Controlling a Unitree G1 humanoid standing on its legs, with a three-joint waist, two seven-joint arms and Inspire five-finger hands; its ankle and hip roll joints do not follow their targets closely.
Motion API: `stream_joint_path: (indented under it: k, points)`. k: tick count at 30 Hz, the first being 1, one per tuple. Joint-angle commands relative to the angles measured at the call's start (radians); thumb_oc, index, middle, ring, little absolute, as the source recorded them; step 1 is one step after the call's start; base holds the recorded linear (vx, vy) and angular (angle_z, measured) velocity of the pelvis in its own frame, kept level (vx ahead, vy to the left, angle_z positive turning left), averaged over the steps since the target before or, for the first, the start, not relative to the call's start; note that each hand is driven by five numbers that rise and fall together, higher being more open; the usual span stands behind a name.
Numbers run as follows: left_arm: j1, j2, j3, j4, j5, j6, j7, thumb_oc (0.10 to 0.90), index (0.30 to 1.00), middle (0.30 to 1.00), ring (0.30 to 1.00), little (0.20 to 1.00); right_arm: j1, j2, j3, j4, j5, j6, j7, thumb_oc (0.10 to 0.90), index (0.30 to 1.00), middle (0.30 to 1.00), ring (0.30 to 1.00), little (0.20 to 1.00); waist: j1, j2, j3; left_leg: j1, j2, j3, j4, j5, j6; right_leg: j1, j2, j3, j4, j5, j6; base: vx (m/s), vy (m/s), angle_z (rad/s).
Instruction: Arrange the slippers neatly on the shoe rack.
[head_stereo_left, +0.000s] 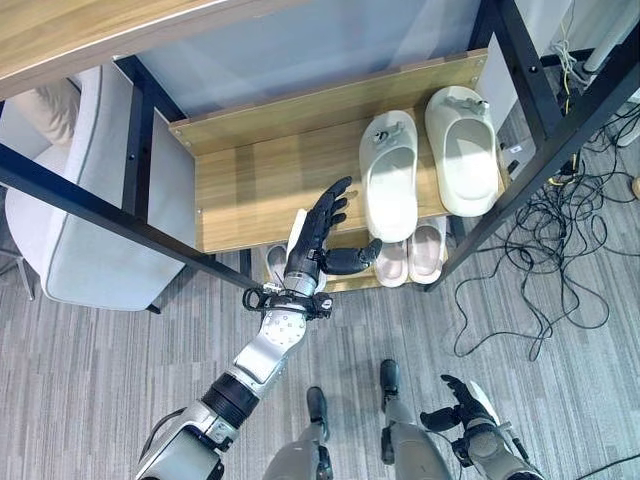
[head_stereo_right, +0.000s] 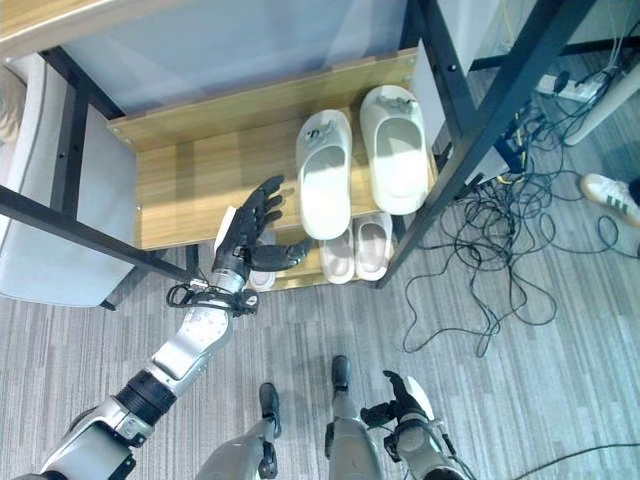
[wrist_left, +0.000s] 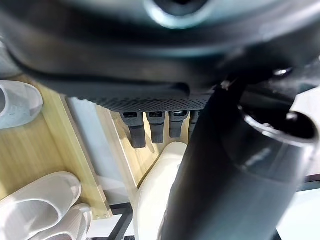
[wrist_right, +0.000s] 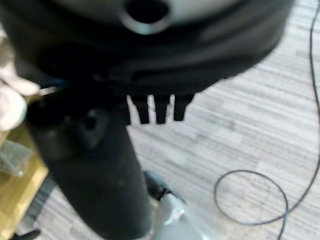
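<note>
The wooden shoe rack (head_stereo_left: 260, 180) stands under a black-framed table. Two pale slippers lie side by side on the right of its top shelf, one (head_stereo_left: 388, 175) nearer the middle and one (head_stereo_left: 462, 150) at the right end. A smaller pinkish-white pair (head_stereo_left: 408, 255) sits on the lower shelf below them. My left hand (head_stereo_left: 320, 225) hovers open over the top shelf's front edge, just left of the nearer slipper (wrist_left: 155, 190), with its thumb stretched toward the lower pair and nothing held. My right hand (head_stereo_left: 465, 410) hangs low over the floor, open and empty.
A grey upholstered chair (head_stereo_left: 90, 230) stands left of the rack. Black table frame bars (head_stereo_left: 100, 210) cross in front of both rack ends. Loose cables (head_stereo_left: 540, 270) lie on the floor to the right, near a person's white shoe (head_stereo_right: 610, 195).
</note>
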Motion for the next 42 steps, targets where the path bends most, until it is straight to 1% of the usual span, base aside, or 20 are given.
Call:
stream_joint_path:
  k: [1,8,19,42]
  points:
    - [-0.133,-0.052,0.013,0.045,0.033,-0.069,0.018,0.800,0.900,0.900,0.900,0.900,-0.002,-0.013,0.035,-0.016,0.028,-0.027,-0.035,0.800,0.900,0.900,0.900,0.900,-0.020,-0.032,-0.025,-0.073,0.018,-0.034,-0.012,0.078,-0.063,-0.062,-0.049,-0.012,0.124,-0.114,0.111,0.00,0.000,0.00]
    - [-0.169,-0.066,0.001,0.069,0.021,-0.071,0.020,0.800,0.900,0.900,0.900,0.900,-0.007,-0.012,0.043,-0.014,0.029,-0.031,-0.038,0.800,0.900,0.900,0.900,0.900,-0.028,-0.035,-0.026,-0.080,0.021,-0.033,-0.012,0.077,-0.063,-0.071,-0.048,-0.007,0.123,-0.111,0.112,0.00,0.000,0.00]
    - [-0.231,-0.087,-0.012,0.077,0.008,-0.077,0.024,0.800,0.900,0.900,0.900,0.900,-0.013,-0.024,0.053,-0.022,0.019,-0.031,-0.037,0.800,0.900,0.900,0.900,0.900,-0.038,-0.029,-0.029,-0.078,0.019,-0.028,-0.012,0.077,-0.063,-0.077,-0.046,0.003,0.123,-0.109,0.114,0.00,0.000,-0.01]
    - [-0.308,-0.115,-0.035,0.085,0.009,-0.083,0.026,0.800,0.900,0.900,0.900,0.900,-0.022,-0.033,0.067,-0.014,0.017,-0.035,-0.027,0.800,0.900,0.900,0.900,0.900,-0.053,-0.024,-0.025,-0.079,0.018,-0.026,-0.012,0.075,-0.061,-0.094,-0.045,0.021,0.129,-0.107,0.118,0.00,-0.001,-0.02]
